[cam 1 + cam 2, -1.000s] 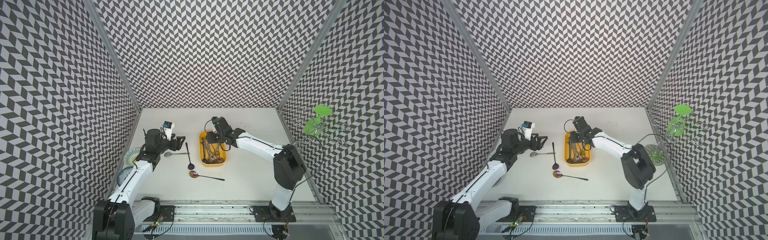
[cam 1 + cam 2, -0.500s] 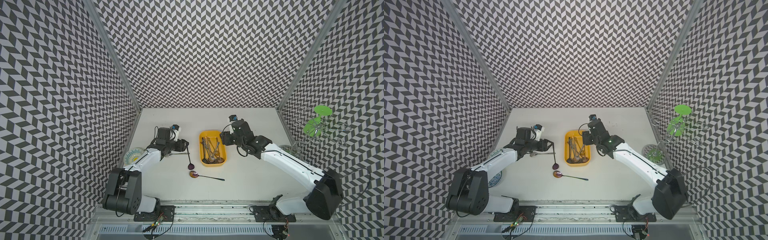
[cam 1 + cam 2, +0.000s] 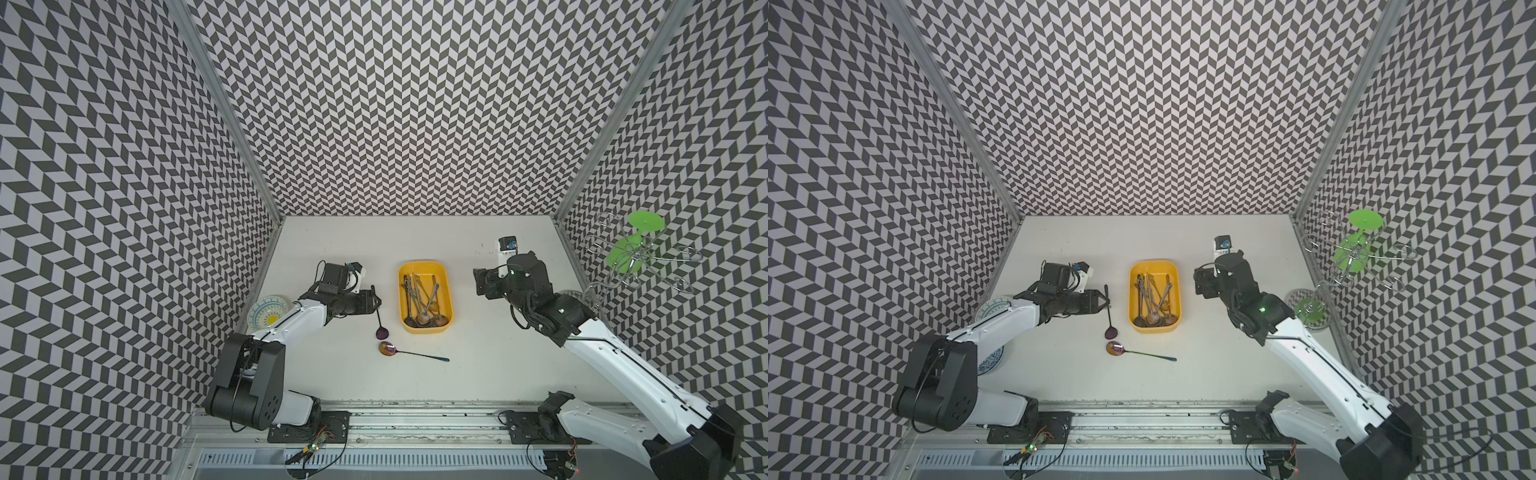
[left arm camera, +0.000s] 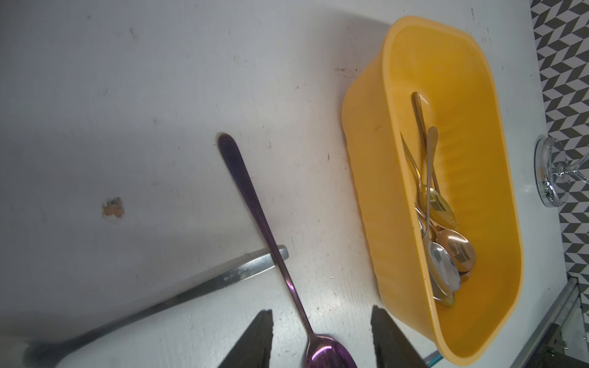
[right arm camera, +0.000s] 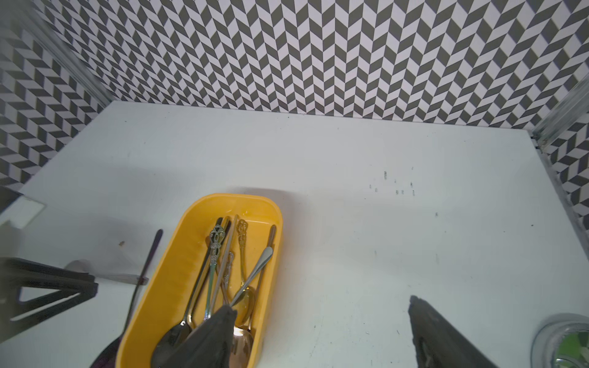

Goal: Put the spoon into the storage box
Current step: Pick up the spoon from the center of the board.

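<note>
Left pincer (image 4: 322, 313) stands part-open, grasping nothing; its jaws straddle the neck of the purple spoon (image 4: 255, 204). That spoon lies on the bench (image 3: 498, 353) just beside the storage box (image 4: 369, 178), on the side toward the bench's left edge. Its handle crosses the tip of a silver spoon (image 4: 223, 277). Right pincer (image 5: 322, 305) is released and empty.

Step in hand, judged: clamping the purple spoon. Centre on the neck, close squarely, lift straight up so the silver spoon is not dragged, and clear the box wall before letting go.

left arm (image 3: 297, 322) extended, left tool (image 4: 322, 312) jaws parted | right arm (image 3: 623, 365) extended, right tool (image 5: 318, 309) jaws wide apart
</note>
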You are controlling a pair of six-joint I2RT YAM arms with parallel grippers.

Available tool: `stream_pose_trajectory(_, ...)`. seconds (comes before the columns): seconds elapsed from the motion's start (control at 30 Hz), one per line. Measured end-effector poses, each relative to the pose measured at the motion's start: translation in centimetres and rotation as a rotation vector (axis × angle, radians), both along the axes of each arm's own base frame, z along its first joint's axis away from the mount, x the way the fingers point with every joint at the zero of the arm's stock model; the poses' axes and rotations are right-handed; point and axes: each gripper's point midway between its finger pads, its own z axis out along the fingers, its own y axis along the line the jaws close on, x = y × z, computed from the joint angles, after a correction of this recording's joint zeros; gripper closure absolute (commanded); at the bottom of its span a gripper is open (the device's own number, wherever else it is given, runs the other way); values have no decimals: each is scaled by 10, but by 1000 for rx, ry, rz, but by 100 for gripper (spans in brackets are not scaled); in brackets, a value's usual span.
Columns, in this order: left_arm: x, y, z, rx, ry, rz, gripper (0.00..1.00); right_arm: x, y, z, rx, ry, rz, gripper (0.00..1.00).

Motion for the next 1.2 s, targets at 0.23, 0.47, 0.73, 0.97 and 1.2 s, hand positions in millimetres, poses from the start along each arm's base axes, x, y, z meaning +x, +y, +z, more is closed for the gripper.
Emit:
stream_pose_trajectory(0.23, -13, -10, -27, 15, 112, -6, 57, -23, -23, -10, -47, -91, -5, 2)
stream_pose_trajectory(0.47, -21, -5, -46, 108, 174, 18, 57, -34, -41, 9, -32, -230, -49, 0)
stream_pose_trajectory(0.73, -16, -2, -54, 250, 172, 34, 57, -36, -47, 9, -37, -272, -79, 0)
stream_pose_trajectory(0.97, -4, -12, -56, 293, 155, 30, 64, -36, -48, 14, -30, -296, -89, 0)
stream_pose_trajectory(1.2, -2, -27, -58, 307, 125, 10, 75, -36, -49, 14, -30, -300, -91, 0)
